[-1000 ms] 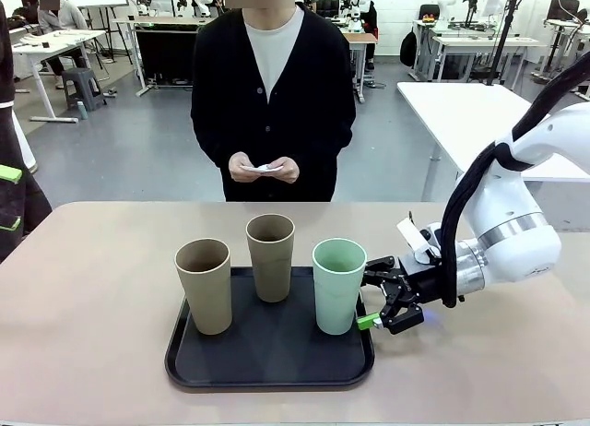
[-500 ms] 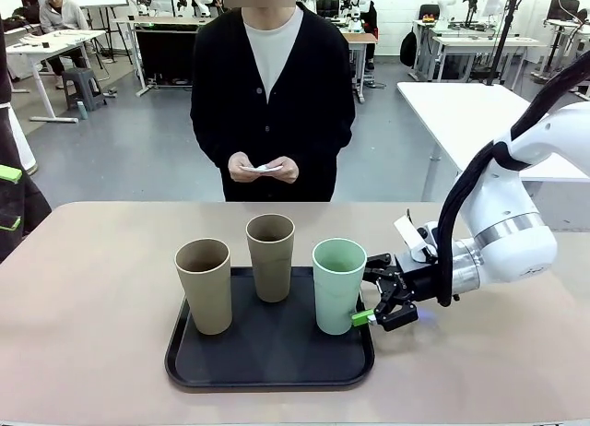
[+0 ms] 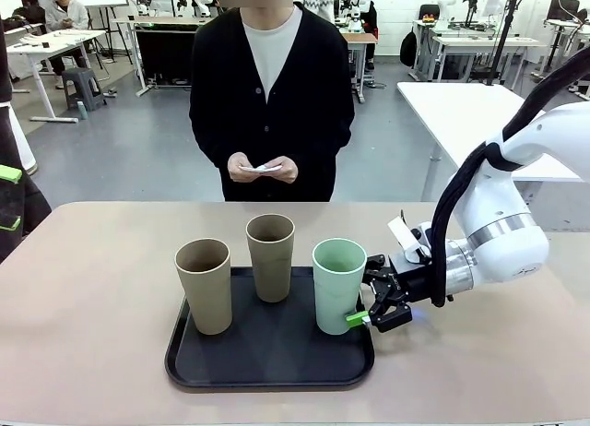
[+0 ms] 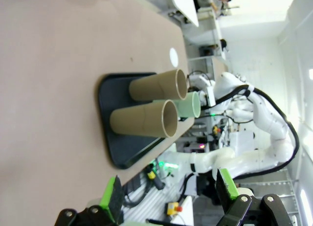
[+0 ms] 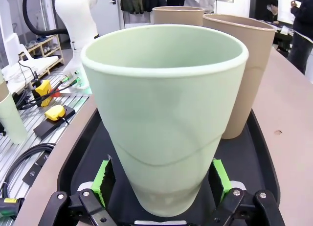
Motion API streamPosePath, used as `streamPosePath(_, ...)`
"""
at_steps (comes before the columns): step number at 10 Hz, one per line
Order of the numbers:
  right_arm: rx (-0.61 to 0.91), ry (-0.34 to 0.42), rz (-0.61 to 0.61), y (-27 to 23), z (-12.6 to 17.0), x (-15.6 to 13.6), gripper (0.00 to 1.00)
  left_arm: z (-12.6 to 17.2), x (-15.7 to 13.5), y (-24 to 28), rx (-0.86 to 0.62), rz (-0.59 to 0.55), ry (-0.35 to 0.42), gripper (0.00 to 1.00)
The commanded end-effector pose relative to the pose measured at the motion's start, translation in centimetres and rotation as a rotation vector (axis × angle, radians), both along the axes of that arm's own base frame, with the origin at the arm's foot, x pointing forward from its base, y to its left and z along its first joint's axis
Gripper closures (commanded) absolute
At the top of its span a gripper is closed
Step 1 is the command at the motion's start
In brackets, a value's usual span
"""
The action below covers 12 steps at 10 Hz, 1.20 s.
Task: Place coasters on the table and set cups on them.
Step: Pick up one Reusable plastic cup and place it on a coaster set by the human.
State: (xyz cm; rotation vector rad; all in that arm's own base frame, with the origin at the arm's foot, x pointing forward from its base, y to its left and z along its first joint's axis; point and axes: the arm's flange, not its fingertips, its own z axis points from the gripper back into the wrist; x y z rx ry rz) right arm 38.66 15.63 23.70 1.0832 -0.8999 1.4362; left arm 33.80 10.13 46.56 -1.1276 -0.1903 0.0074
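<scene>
On the black tray [image 3: 267, 366], near the table's [image 3: 92, 352] front edge, stand all three cups: the mint green cup [image 3: 338, 286] at the right, the back tan cup [image 3: 270, 257] and the left tan cup [image 3: 204, 286]. The right hand [image 3: 369, 292] sits low at the mint green cup's base, fingers spread to either side with a gap at each pad. The left hand [image 4: 168, 179] is apart too, holding nothing. Across the table a person holds the white coasters [image 3: 261, 168].

One mint cup [image 3: 338, 286], two tan cups [image 3: 204, 285], black tray [image 3: 269, 352]
</scene>
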Motion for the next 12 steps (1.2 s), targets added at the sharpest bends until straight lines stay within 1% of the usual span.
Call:
streamPosePath(1, 0.014, -0.010, -0.018, 1.1, -0.4, 0.4, 0.00, 0.2, 0.0, 0.1, -0.007, -0.001, -0.008, 0.00)
streamPosePath(11, 0.011, -0.016, 0.002, 3.0, 0.0, 0.1, 0.00, 0.2, 0.0, 0.1, -0.007, -0.001, -0.008, 0.00)
streamPosePath(12, 0.017, -0.024, 0.014, 2.9, 0.0, 0.1, 0.59, 0.2, 0.0, 0.1, -0.007, -0.001, -0.008, 0.00)
